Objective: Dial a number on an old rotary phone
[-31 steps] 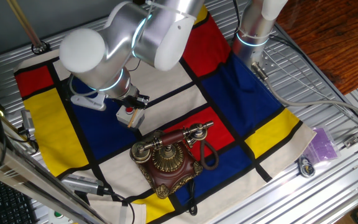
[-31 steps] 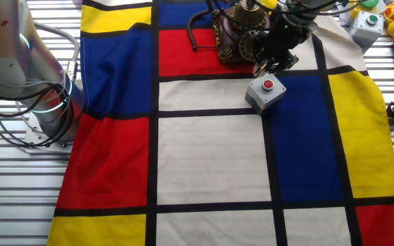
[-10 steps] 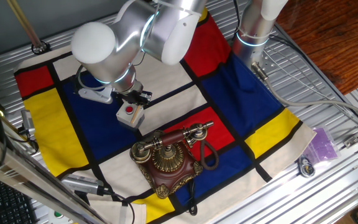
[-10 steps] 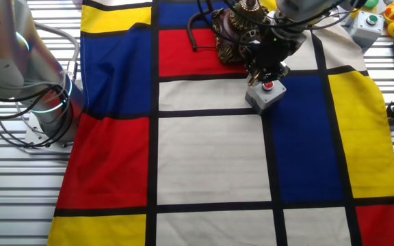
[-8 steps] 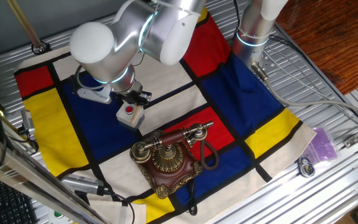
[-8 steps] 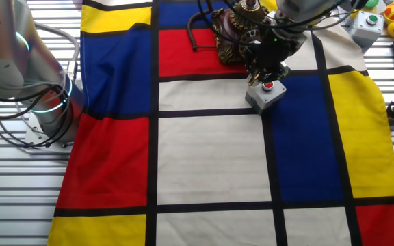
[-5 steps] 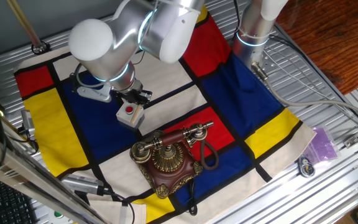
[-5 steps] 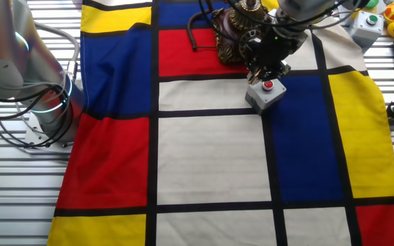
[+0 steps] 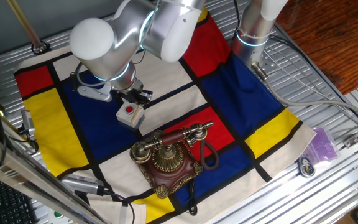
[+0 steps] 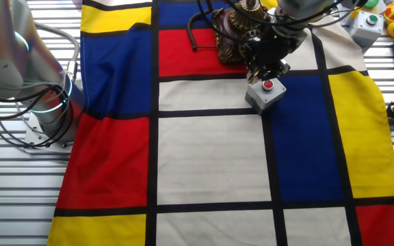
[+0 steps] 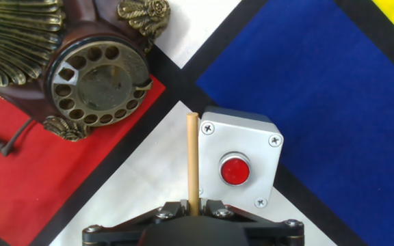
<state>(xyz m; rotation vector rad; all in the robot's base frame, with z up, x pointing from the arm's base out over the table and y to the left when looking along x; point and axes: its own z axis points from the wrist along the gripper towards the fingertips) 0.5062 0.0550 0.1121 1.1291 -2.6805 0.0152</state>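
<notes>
Wooden stick (image 11: 193, 160), clamped in our gripper (image 11: 192, 207), points beside the grey button box (image 11: 241, 166); the rotary phone (image 11: 98, 80) dial lies up-left of the stick's tip, near that box.

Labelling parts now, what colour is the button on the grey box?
Red button, clearest in the hand view.

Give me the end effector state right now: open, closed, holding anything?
End effector: closed on a thin wooden stick, which points out beside the small grey box with a red button, short of the old rotary phone.
</notes>
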